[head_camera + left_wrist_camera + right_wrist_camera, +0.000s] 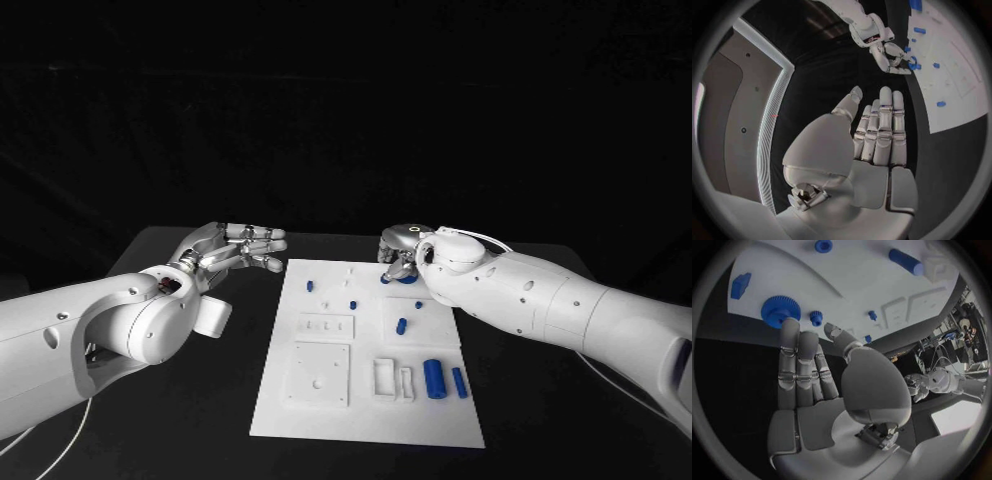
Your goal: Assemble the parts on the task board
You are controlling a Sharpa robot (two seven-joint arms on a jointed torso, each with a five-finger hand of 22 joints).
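The white task board [368, 400] lies in the middle of the black table. A large blue gear [397, 278] [778, 310] sits near its far edge. My right hand [404, 252] [807, 375] reaches over that edge with fingers stretched out, one fingertip [789, 326] touching the gear's rim and the thumb apart from it. A small blue gear [816, 316] lies close beside. My left hand [238, 248] [876, 135] hovers beside the board's far left corner, fingers straight and holding nothing. Two blue cylinders [433, 375] lie at the board's near right.
Small blue pegs [310, 285] [402, 325] dot the board's middle. White raised blocks and recessed plates [317, 375] occupy its near left. A blue block [740, 285] lies near the gear. Bare black table [173, 440] surrounds the board.
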